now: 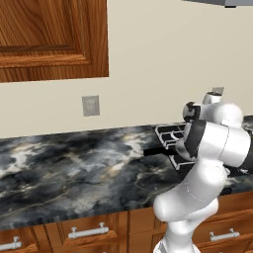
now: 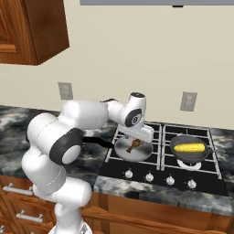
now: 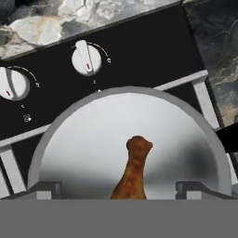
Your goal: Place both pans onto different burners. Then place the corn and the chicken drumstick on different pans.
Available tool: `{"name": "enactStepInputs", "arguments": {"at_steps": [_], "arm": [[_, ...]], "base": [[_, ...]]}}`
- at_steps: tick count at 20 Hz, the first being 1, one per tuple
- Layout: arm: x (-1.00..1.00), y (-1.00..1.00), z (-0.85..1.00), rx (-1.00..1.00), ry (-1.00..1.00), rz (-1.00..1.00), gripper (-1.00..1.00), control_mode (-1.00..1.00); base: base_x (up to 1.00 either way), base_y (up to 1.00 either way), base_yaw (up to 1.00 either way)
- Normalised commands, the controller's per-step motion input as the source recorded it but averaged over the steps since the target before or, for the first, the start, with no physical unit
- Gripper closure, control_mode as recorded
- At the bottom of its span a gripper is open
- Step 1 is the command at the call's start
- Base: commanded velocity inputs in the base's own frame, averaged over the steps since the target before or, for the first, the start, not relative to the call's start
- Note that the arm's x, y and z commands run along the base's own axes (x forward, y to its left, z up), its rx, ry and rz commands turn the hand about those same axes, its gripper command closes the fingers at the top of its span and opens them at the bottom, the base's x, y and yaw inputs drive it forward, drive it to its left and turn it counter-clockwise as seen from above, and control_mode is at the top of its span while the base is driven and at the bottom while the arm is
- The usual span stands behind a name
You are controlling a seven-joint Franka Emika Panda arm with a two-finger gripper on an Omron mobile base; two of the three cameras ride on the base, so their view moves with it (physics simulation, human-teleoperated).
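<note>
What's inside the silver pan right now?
The drumstick lies in the silver pan, thin end toward the knobs. Its thick end is cut off at the hand view's bottom edge.

Matt silver-grey metal pan (image 3: 93, 139), glossy black cooktop (image 3: 139, 51), polished dark marbled stone counter (image 1: 74, 168), varnished wood cabinets (image 1: 49, 34).

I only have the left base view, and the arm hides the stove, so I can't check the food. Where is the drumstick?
Observer: In the hand view, the chicken drumstick lies in the light silver pan.
Operator: And the fingers?
Observer: The fingers stand wide apart on either side of it, not touching it.
Operator: The corn?
Observer: The corn lies in the darker pan on the right side of the cooktop.
</note>
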Motion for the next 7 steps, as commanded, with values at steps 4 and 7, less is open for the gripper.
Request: {"name": "enactStepInputs", "arguments": {"at_steps": [4, 7], "arm": [[-0.55, 0.44, 0.74, -0.01, -0.15, 0.00, -1.00, -1.00], [-0.47, 0.42, 0.75, 0.00, -0.10, 0.00, -1.00, -1.00]], "base": [[0.00, 0.00, 0.00], [0.00, 0.00, 0.00]]}}
